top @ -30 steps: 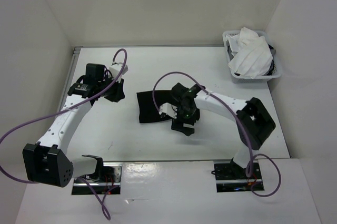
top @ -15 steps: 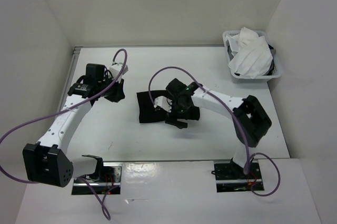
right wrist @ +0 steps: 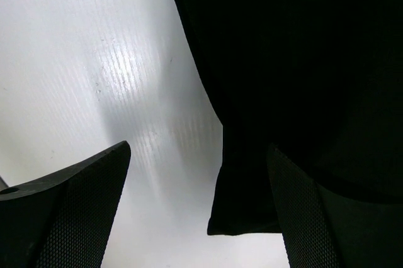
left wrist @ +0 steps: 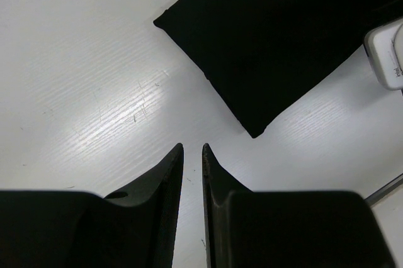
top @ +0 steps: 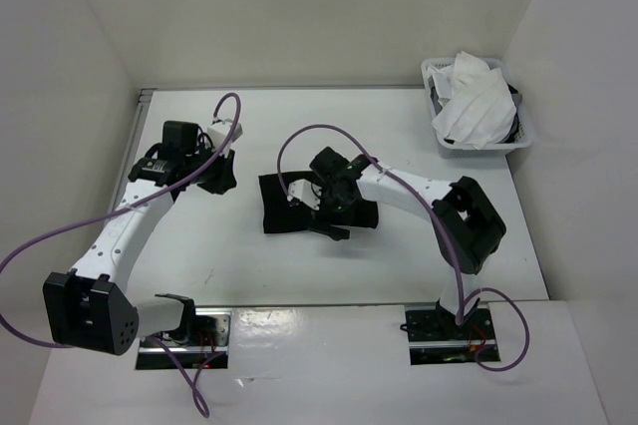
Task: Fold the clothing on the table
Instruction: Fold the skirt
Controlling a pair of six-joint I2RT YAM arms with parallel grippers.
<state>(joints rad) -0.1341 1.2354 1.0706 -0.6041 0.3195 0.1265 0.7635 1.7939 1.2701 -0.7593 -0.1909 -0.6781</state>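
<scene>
Table (top: 419, 136): the clothing (top: 279, 204) lies flat as a folded black rectangle near the middle. Right gripper (top: 334, 211) sits low over its right part, jaws spread wide and released, one finger (right wrist: 82, 211) over bare table, the other over fabric. Left gripper (left wrist: 192, 148) hangs just left of the garment, jaws drawn nearly together, grasping nothing. Far right: basket (top: 520, 138) containing white cloth (top: 474, 101).

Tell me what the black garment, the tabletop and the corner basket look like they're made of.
Black garment: soft fabric, matte; it lies limp and flat, weave too dark to tell.
Tabletop: probably white plastic or laminate, semi-glossy, with fine ribbed lines, scuffs and glare.
Basket: likely white moulded plastic, given its slotted walls.
</scene>
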